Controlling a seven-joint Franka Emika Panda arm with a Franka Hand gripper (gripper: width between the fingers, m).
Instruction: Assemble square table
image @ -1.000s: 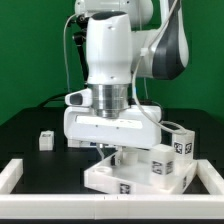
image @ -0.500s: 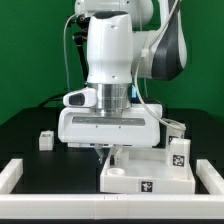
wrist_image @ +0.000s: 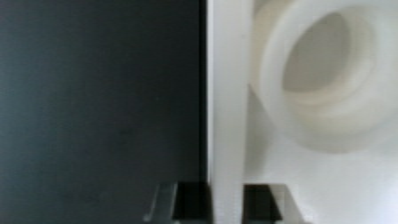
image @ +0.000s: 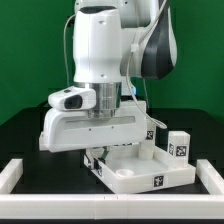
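Now, claw [image: 97, 154]: drawn narrow onto the edge of the square panel [image: 140, 172], low in the middle of the exterior view, under the arm's wide white hand block.
Wrist view: two dark fingers [wrist_image: 191, 203] sit one on each side of the panel's thin white edge [wrist_image: 226, 120], claw [wrist_image: 226, 203] clamped on it.
Square panel: lower right of the exterior frame, turned at an angle to the border wall [image: 12, 176], with a small tag on its near side.
Panel face: a round recess [wrist_image: 331, 60] shows close to the gripped edge.
Leg [image: 179, 146]: stands upright at the right of the frame, tag facing the camera, in the panel's right corner.
Second tagged white part [image: 152, 133]: beside that leg, partly hidden by the arm.
Tabletop [image: 28, 128]: black, with green backdrop behind.
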